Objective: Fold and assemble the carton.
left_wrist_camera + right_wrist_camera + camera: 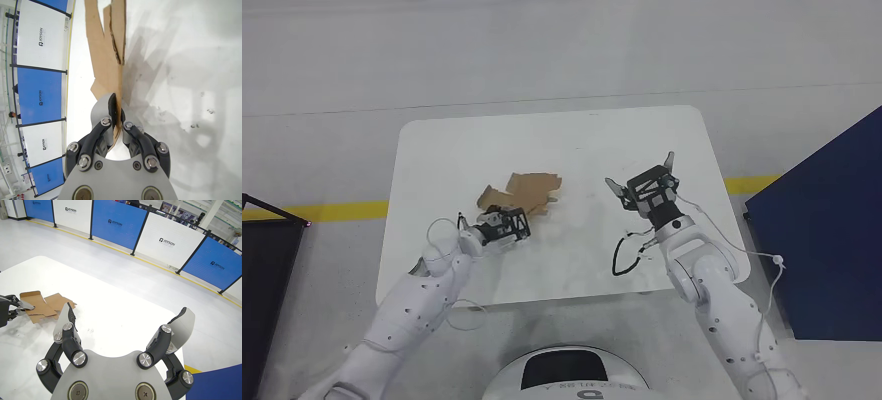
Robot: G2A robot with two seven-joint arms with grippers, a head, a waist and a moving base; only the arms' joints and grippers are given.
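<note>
One flattened carton (532, 188) is laid left of the middle of the white worktop (572, 140), with its near flap pinched by the left tool (517, 222). The right tool (640, 172) is held spread wide toward the right edge, well apart from the carton.

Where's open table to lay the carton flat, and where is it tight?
Bare: the middle of the table between the carton and the open right end effector, and the far strip beyond both. Crowded: left of centre, where the left end effector grips the carton's edge.
</note>
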